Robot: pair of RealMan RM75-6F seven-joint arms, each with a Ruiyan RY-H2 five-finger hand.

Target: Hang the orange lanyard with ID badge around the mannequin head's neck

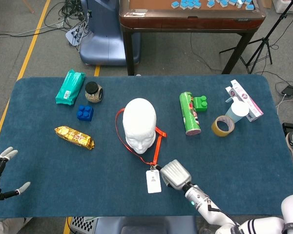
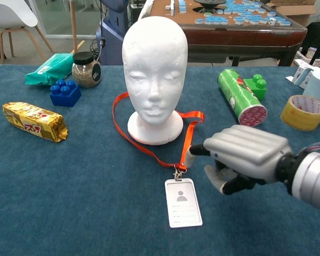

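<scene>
The white mannequin head (image 1: 139, 124) (image 2: 155, 64) stands upright mid-table, facing me. The orange lanyard (image 1: 156, 144) (image 2: 187, 140) lies on the cloth in a loop around the head's base, drawn out toward me into a narrow point. From its clip hangs the white ID badge (image 1: 154, 181) (image 2: 183, 202), flat on the table. My right hand (image 1: 175, 174) (image 2: 246, 157) sits just right of the badge and has a fingertip just beside the strap right above the clip, its other fingers curled. My left hand (image 1: 2, 170) hovers at the near-left table edge, fingers apart, holding nothing.
Left of the head: gold snack bar (image 1: 74, 137), blue brick (image 1: 85, 112), jar (image 1: 93, 91), teal packet (image 1: 70, 87). Right of it: green can (image 1: 189, 113), green brick (image 1: 200, 103), tape roll (image 1: 223, 126), cup (image 1: 238, 111), box (image 1: 245, 100). A brown table (image 1: 190, 19) stands behind.
</scene>
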